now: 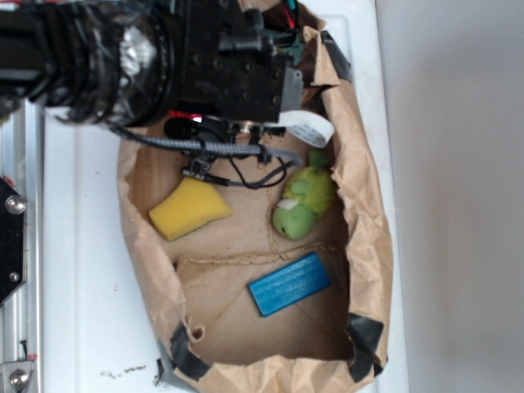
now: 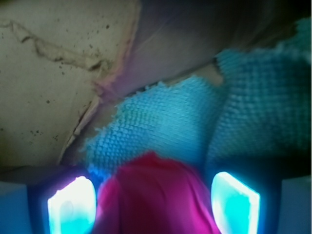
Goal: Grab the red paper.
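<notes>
The red paper [image 2: 156,195] is a crumpled, magenta-looking lump filling the bottom middle of the wrist view. It sits between the two glowing fingertips of my gripper [image 2: 152,204], which stands open around it. A thin dark gap shows beside the left pad [image 2: 70,204], and the right pad [image 2: 235,202] is just clear of the paper. The paper lies on a teal cloth [image 2: 161,122]. In the exterior view only a red sliver of the paper [image 1: 187,117] shows under the black arm [image 1: 205,57], which hides the fingers.
The brown paper-lined box [image 1: 368,213] has tall crumpled walls all round. Inside lie a yellow sponge [image 1: 190,209], a green plush toy [image 1: 304,203] and a blue block [image 1: 289,283]. Black cables [image 1: 237,155] hang below the wrist.
</notes>
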Robot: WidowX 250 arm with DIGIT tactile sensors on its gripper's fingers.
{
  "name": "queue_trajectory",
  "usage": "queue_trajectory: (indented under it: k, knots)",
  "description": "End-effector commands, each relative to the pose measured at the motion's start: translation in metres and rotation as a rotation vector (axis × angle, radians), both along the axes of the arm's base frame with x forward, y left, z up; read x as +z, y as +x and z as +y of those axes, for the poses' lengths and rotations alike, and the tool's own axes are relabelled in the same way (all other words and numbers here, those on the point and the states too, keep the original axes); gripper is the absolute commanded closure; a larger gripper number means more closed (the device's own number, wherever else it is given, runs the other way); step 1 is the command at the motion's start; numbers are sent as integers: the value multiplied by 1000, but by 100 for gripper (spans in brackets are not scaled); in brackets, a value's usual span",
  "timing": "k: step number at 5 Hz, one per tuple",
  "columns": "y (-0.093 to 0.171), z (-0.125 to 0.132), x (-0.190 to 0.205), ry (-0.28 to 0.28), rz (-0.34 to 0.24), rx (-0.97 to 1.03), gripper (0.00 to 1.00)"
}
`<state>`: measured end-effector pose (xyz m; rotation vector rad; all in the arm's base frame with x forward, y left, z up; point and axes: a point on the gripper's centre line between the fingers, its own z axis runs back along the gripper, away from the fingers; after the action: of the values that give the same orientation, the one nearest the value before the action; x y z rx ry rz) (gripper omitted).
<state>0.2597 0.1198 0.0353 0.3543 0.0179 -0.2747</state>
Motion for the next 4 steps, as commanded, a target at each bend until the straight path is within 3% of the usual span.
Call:
queue_trajectory:
  k: [1,2,4]
  knots:
    - [3,1,13,-31,-9,16,100]
    - [8,0,31,-72,-9,41,100]
    - [8,-13,91,-216,-50,63,100]
